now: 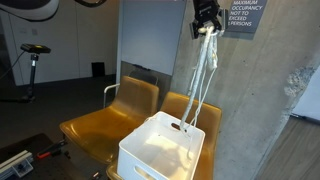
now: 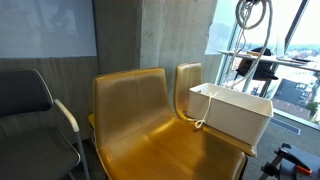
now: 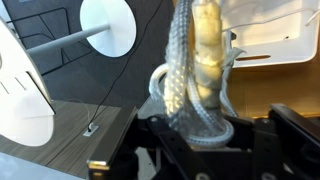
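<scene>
My gripper (image 1: pixel 205 22) is high up, shut on a white rope (image 1: pixel 202 75) that hangs down in loops into a white plastic basket (image 1: pixel 165 150). The basket stands on the seat of a yellow chair (image 1: pixel 190 108). In an exterior view the rope (image 2: pixel 248 50) drops from the top edge into the basket (image 2: pixel 232 112); the gripper is out of that frame. In the wrist view the rope (image 3: pixel 195 80) is bunched between my jaws (image 3: pixel 200 135), with the basket (image 3: pixel 270 35) seen at the upper right.
Two yellow chairs (image 2: pixel 135 115) stand side by side against a concrete wall (image 1: pixel 285 90). A grey chair (image 2: pixel 30 110) with a white armrest is beside them. A sign (image 1: pixel 240 15) hangs on the wall. Windows (image 2: pixel 290 40) are behind the basket.
</scene>
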Robot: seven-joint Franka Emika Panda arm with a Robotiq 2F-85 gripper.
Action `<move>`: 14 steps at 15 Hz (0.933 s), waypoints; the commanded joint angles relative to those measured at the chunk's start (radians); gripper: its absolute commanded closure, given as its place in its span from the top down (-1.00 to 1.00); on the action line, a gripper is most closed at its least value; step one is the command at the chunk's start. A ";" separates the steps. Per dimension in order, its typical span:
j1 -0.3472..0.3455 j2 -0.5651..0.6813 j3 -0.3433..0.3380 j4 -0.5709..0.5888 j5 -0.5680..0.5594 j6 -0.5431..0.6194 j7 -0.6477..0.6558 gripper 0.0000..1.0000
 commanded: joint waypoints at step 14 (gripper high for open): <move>0.101 -0.158 0.050 -0.711 0.009 0.232 0.005 -1.00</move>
